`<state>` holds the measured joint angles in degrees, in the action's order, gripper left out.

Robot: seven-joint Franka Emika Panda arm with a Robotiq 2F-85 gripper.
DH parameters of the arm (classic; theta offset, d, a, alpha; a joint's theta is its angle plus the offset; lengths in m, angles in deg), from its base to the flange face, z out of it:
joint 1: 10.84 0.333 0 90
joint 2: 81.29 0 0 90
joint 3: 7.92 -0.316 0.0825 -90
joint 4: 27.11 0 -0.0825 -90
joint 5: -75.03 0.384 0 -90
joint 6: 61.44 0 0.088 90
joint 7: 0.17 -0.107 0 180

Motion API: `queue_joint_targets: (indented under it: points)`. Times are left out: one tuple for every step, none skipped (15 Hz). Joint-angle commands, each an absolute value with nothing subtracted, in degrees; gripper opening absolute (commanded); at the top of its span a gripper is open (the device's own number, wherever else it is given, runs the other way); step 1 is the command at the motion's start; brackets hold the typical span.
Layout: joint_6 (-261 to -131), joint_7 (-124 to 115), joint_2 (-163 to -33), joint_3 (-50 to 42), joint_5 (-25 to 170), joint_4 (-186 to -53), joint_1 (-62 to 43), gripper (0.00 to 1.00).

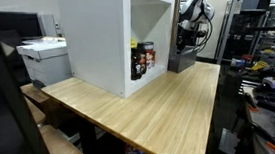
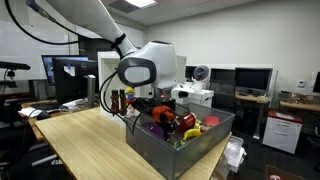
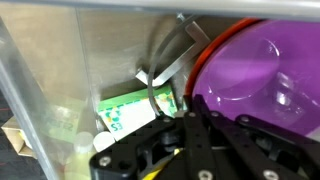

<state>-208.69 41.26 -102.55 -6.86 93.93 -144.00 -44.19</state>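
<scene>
My gripper is down inside a grey plastic bin, and its black fingers are shut together. They meet over the orange rim of a purple bowl. The rim is pinched between them. A green and white carton lies to the left of the fingers, and a bent metal utensil leans against the bin wall above it. In both exterior views the arm reaches down into the bin; the gripper is partly hidden by the wrist. Red and yellow items also lie in the bin.
The bin stands at the end of a long wooden table. A large white open box with bottles inside stands next to it. A printer sits behind. Monitors and desks surround the table.
</scene>
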Motion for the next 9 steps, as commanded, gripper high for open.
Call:
queue_joint_targets:
  points:
    - [-209.7,44.4,-100.1,-6.4,96.0,-147.1,-43.6,0.01]
    - [-209.8,44.7,-99.9,-6.5,96.2,-147.5,-43.7,0.01]
    - [-210.1,44.7,-99.6,-6.4,96.1,-147.8,-43.6,0.01]
    - [-210.3,44.8,-99.4,-6.4,96.2,-148.1,-43.6,0.01]
    - [-210.7,44.8,-99.0,-6.4,96.1,-148.6,-43.6,0.01]
    - [-211.1,44.7,-98.7,-6.3,96.0,-149.1,-43.5,0.01]
    - [-211.5,44.8,-98.4,-6.4,96.0,-149.6,-43.5,0.01]
    - [-211.9,44.7,-98.1,-6.3,96.0,-150.0,-43.4,0.01]
    - [-212.2,44.7,-97.8,-6.3,96.0,-150.4,-43.4,0.01]
